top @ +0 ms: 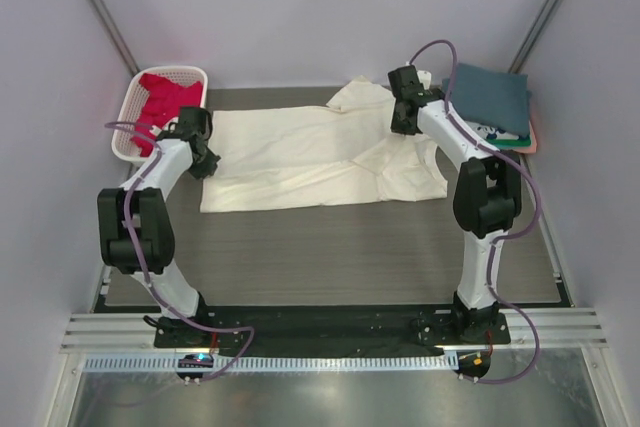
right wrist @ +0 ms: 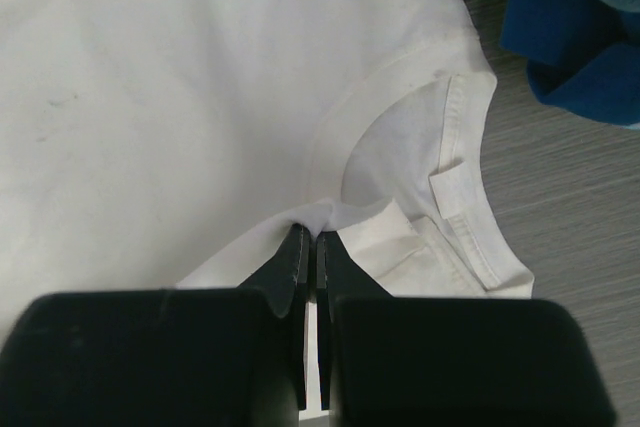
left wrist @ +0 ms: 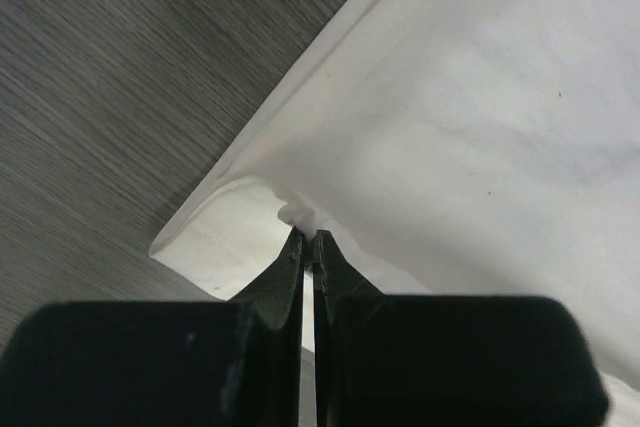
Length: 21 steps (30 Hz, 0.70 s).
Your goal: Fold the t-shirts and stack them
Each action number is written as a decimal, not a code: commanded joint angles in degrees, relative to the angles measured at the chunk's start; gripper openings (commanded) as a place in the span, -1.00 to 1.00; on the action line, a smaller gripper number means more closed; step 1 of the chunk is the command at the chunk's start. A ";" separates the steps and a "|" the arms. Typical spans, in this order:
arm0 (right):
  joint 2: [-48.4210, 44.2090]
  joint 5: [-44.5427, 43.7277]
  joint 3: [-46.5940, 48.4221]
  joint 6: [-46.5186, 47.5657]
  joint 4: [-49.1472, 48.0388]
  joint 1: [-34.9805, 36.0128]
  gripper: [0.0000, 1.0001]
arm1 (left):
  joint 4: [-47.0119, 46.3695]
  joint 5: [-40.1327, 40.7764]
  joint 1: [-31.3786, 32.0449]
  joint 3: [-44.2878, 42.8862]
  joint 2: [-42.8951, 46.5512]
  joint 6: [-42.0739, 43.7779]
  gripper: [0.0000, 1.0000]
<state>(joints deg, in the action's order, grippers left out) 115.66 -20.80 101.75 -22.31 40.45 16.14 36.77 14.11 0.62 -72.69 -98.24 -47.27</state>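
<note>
We note large cream cloth t-shirt spread across middle of grey wood-grain table, hem end left, neck end right. White plastic lattice basket at far-left corner, near hem; crimson-pink cloth shirt in it. Folded slate-blue cloth shirt at far right, on top of stack, white printed shirt under it. Left gripper at hem edge, right gripper at neckline. 2 arm bases at near edge.

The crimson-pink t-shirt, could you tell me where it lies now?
In the top view, the crimson-pink t-shirt lies in the white basket at the table's far left.
</note>
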 commanded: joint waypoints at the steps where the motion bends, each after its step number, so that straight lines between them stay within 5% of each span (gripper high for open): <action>1: 1.32 -0.74 5.03 1.39 -1.07 -0.93 -0.97 | -0.12 1.80 -0.36 -3.33 -1.08 0.95 -0.99; 6: 7.56 -1.53 11.44 1.74 0.24 -1.90 -0.98 | 0.58 0.14 -2.20 -6.50 -4.33 1.30 -0.99; 7: 8.70 -1.09 12.84 2.00 1.64 -2.16 -0.93 | 1.28 -0.91 -2.38 -7.55 -5.90 2.17 -0.85; 9: 10.98 0.23 18.53 2.44 4.10 -3.30 -0.28 | 4.16 -2.06 -2.47 -11.50 -6.35 3.31 -0.61; 11: 12.14 0.23 21.63 2.44 7.87 -4.45 0.50 | 4.88 -1.89 -2.47 -12.04 -3.65 3.93 -0.01; 12: 11.18 -0.12 20.43 2.35 7.89 -5.76 0.60 | 4.71 -1.54 -2.47 -11.35 -1.98 4.11 0.15; 15: 2.15 7.56 7.22 -0.54 3.96 -8.92 0.79 | 4.27 -1.01 -2.47 -6.45 4.53 5.25 0.55; 21: -24.84 23.07 -31.58 -8.35 -13.63 -14.47 0.78 | -2.73 -4.70 -2.56 11.14 19.80 1.31 0.54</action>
<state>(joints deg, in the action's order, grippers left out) 102.74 -7.35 80.49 -25.36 34.70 1.89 38.04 11.94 -1.65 -67.99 -84.68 -43.79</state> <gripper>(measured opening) 0.891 0.774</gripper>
